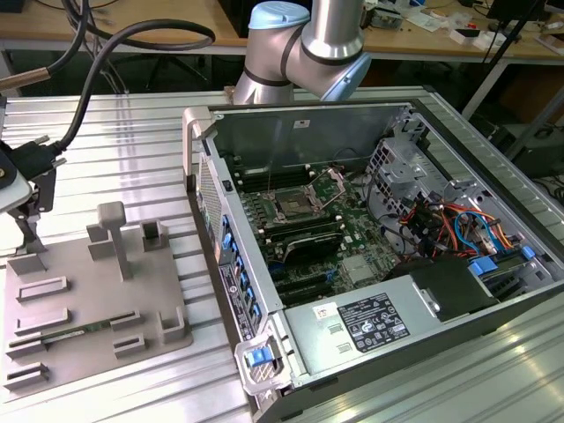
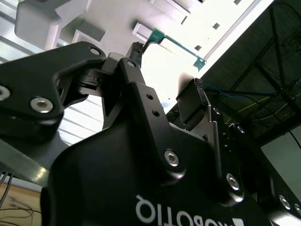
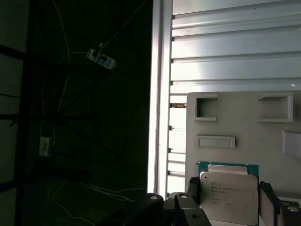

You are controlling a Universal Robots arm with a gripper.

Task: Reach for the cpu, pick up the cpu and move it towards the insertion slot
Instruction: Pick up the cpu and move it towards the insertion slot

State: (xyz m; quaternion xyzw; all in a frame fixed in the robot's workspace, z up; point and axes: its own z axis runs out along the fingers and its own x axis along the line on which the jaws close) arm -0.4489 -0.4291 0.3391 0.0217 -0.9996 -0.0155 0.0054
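From the exterior view, the arm point(image 1: 304, 44) reaches out from behind the case point(image 1: 198, 167) and off to that view's left. It ends wrist-down, with the gripper point(image 1: 31, 231) pointing at the far left corner of the tray point(image 1: 132, 335). The slot point(image 1: 291, 208) sits well apart from it, open in the middle of the board inside the case. I'd say this is the pick-up step, with the carry not yet begun.

In the second wrist view, looking along the gripper point(image 2: 167, 66), a green-edged corner of the cpu point(image 2: 178, 45) shows between the two fingertips. One tip is right at that edge. The glare behind hides the rest.

In the first wrist view the cpu point(image 3: 229, 197) is plain to see. Its silver top and thin green rim face the camera, and it lies over the tray point(image 3: 235, 117) near the tray's edge. The fingers point(image 3: 193, 188) stand tight against its two opposite sides, closed on it as far as I can judge. It is already off the tray.

To my eye, getting it to the slot calls for a firm edge grip, a level chip and enough height to clear the case wall.
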